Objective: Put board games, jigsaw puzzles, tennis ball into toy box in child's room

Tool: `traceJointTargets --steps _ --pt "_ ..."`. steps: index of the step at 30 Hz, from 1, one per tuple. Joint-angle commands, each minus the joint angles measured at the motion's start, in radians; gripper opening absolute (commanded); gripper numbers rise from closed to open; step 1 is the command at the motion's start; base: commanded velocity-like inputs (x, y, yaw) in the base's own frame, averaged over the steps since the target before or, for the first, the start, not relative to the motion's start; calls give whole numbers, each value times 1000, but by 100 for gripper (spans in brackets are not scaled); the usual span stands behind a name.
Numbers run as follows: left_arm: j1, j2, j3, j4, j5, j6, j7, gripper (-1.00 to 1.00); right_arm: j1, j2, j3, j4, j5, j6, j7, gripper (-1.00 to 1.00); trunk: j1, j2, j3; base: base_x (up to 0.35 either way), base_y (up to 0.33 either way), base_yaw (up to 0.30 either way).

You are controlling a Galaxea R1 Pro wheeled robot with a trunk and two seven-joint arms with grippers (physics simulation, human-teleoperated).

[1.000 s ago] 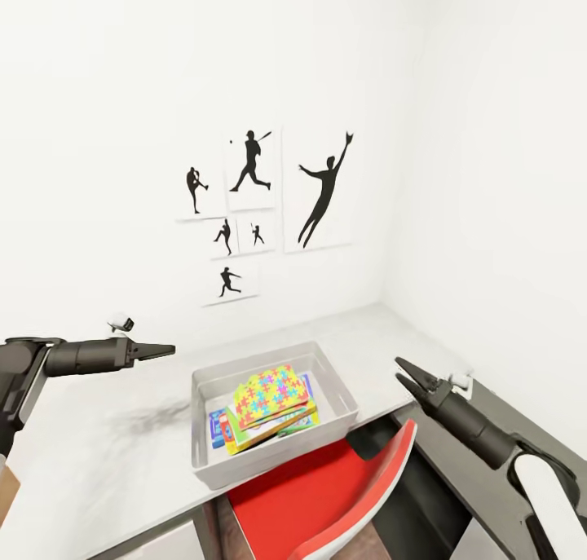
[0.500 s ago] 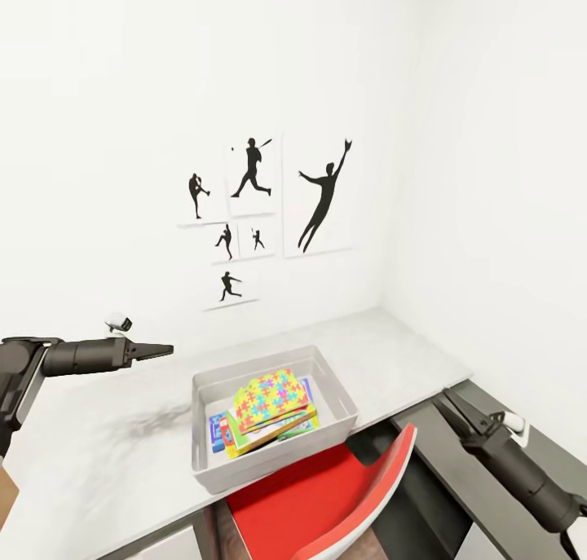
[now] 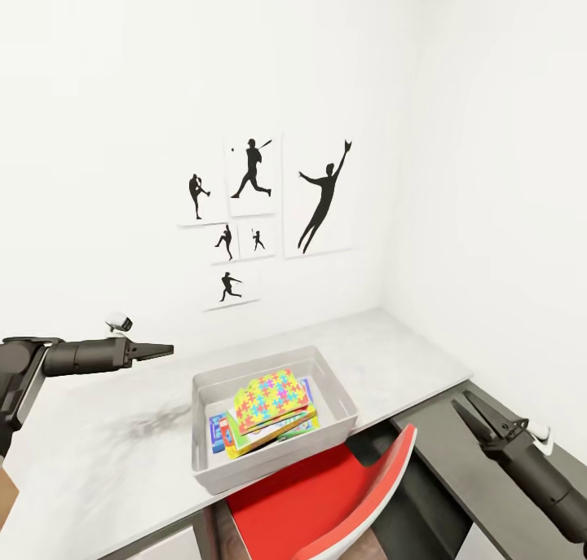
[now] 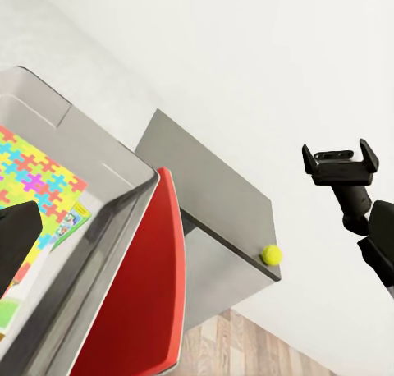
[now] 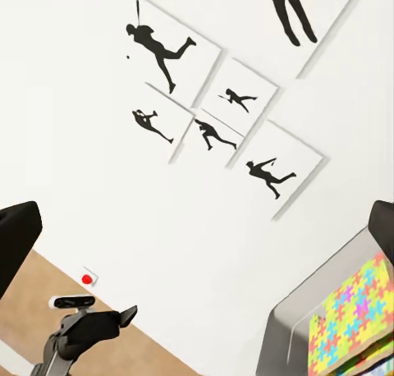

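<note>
The light-grey toy box [image 3: 342, 399] stands on the pale table [image 3: 391, 348]. A jigsaw puzzle [image 3: 271, 395] lies on top inside it, over a blue board game [image 3: 217, 429] and a yellow-green one [image 3: 277, 433]. In the left wrist view the tennis ball [image 4: 272, 254] rests at the far corner of a dark grey surface beside the table, near the wall. My left gripper [image 3: 163, 350] hovers open above the table, left of the toy box. Right of the box and above the dark grey surface, my right gripper [image 3: 478, 412] stands open and empty. The puzzle [image 5: 357, 310] and the toy box's rim [image 5: 287, 331] also appear in the right wrist view.
A red chair [image 3: 326, 495] is pushed in under the table just in front of the toy box. The dark grey surface [image 3: 456, 470] runs along the right wall below my right arm. Black silhouette sports pictures [image 3: 253, 218] hang on the wall behind the table.
My right gripper has dropped down and to the right, from beside the toy box to above the dark grey surface. The left arm has stayed put.
</note>
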Motion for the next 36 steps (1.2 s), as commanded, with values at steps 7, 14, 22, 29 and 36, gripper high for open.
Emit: traceJointTargets --steps 7,14,22,29,36 --pt "0 0 0 0 -1 12 -4 100 0 2 -13 6 -3 4 -2 100 0 -1 0 -114 0 0" --pt "0 -2 0 0 -1 12 -4 100 0 9 -8 5 -1 3 -4 100 0 -1 0 -42 0 0" --pt "-1 -1 0 0 -1 12 -4 100 0 2 -10 5 -2 2 -7 100 0 -1 0 -5 0 0" --pt "-1 -1 -1 0 -1 12 -4 100 0 10 -7 4 -1 2 -7 100 0 -1 0 0 0 0" --pt "0 -1 -1 0 -1 12 -4 100 0 12 -6 4 -2 2 -8 100 0 -1 0 0 0 -3"
